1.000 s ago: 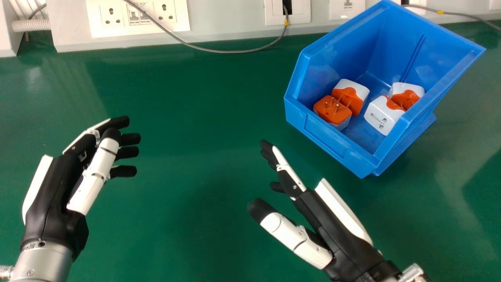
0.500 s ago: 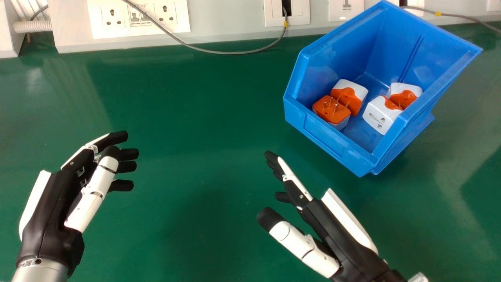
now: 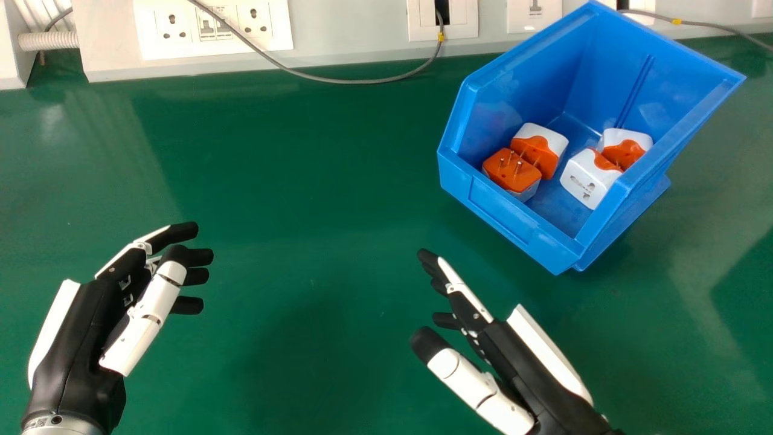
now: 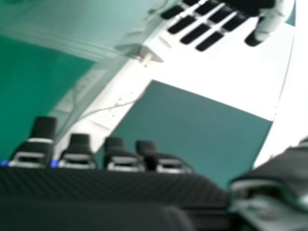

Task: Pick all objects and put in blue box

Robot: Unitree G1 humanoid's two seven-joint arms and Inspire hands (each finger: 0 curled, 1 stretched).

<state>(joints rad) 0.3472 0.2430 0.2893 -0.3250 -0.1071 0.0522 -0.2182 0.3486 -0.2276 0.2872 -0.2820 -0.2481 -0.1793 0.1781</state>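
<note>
In the head view the blue box stands at the back right of the green table, tilted to the view. Inside it lie several orange and white plug adapters, among them one with pins up and a white-faced one. My right hand is below and in front of the box, open and holding nothing. At the left side my left hand hangs over the table, nearly closed. The right hand view shows my right hand along its bottom edge.
A white panel with sockets runs along the table's back edge. A grey cable droops from it onto the green table, and a ribbed white pipe is at the far left.
Both hands have moved down the head view toward its near edge, the right one also slightly rightward. Their fingers keep the same pose. The box and adapters have stayed in place.
</note>
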